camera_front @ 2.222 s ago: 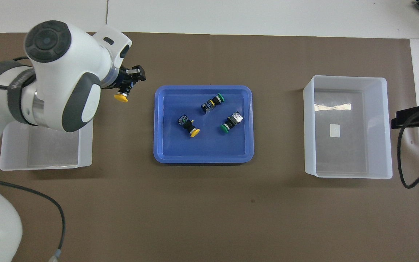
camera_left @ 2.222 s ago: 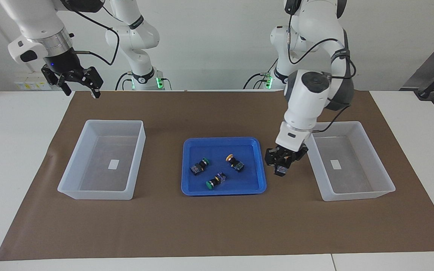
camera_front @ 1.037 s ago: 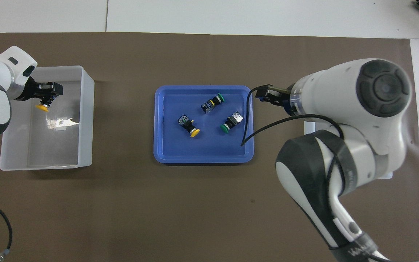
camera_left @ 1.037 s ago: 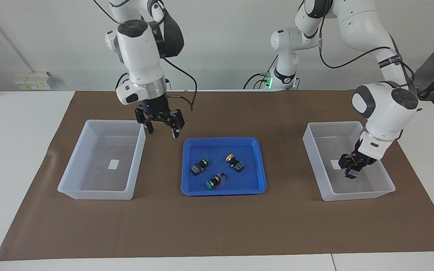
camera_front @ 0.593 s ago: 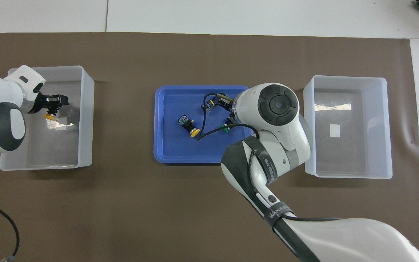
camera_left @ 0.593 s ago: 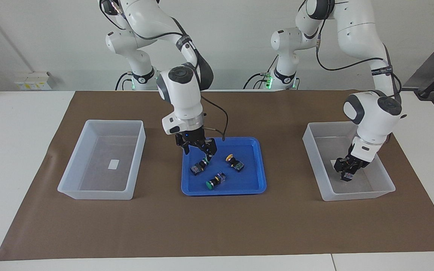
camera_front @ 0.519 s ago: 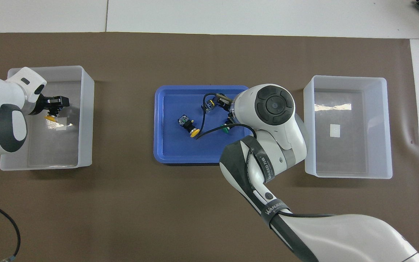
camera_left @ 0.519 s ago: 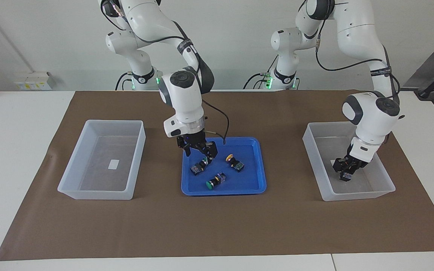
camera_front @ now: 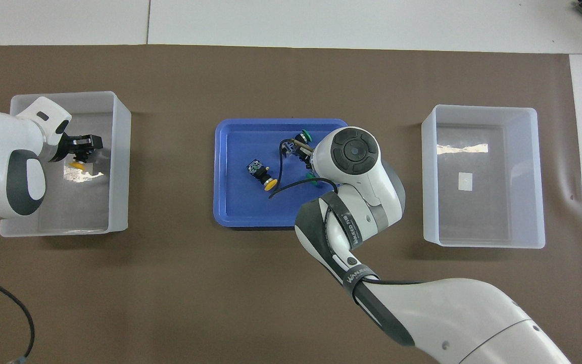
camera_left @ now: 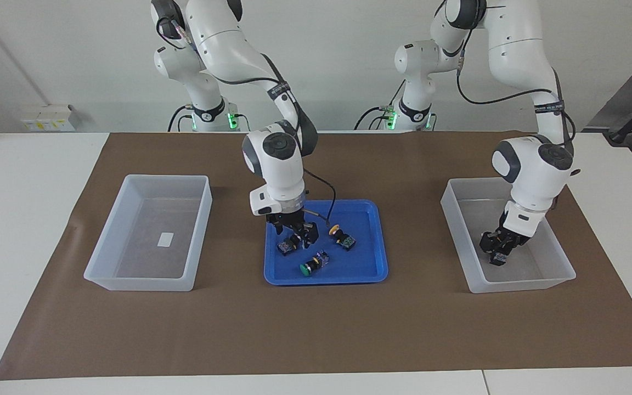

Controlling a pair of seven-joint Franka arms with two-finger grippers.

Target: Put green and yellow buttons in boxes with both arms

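While left jaws (camera_left: pixel 496 253) pinch a yellow button (camera_front: pixel 75 164), spread right jaws (camera_left: pixel 295 232) dropped lower.

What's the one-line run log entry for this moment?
left gripper: shut on yellow button, low inside box | right gripper: open, over green button in blue tray

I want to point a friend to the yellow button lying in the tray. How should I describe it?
Look for the blue tray at the middle of the table. Three buttons lie in it; the yellow button is the one nearest the left arm's end of the tray. It alone has a yellow cap; the green buttons beside it do not.
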